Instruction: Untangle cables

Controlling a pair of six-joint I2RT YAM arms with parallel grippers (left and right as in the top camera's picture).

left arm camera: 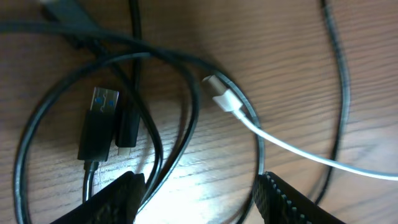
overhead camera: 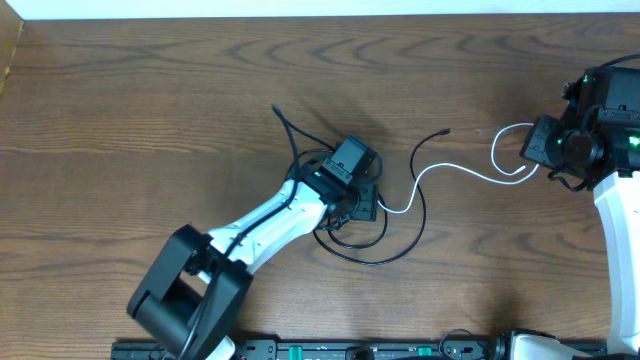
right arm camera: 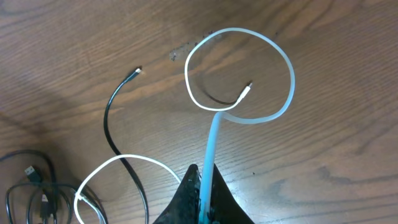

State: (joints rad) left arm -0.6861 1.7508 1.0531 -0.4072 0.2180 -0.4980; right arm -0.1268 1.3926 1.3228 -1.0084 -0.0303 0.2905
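A white cable [overhead camera: 450, 166] runs from the black tangle at table centre to the right, ending in a loop [right arm camera: 249, 68] with a small plug tip. My right gripper [right arm camera: 205, 186] is shut on the white cable just before that loop; in the overhead view it sits at the right edge [overhead camera: 548, 143]. Black cables [overhead camera: 385, 240] lie looped around my left gripper [overhead camera: 352, 195]. In the left wrist view the left gripper [left arm camera: 199, 202] is open over the black loops [left arm camera: 180, 118], with a black USB plug [left arm camera: 96, 124] and the white cable's plug [left arm camera: 221, 96] ahead of it.
A loose black cable end [overhead camera: 440, 134] points toward the right arm; it also shows in the right wrist view [right arm camera: 118, 99]. The left arm's own cable sticks out up-left of the tangle. The wooden table [overhead camera: 150, 90] extends left and back.
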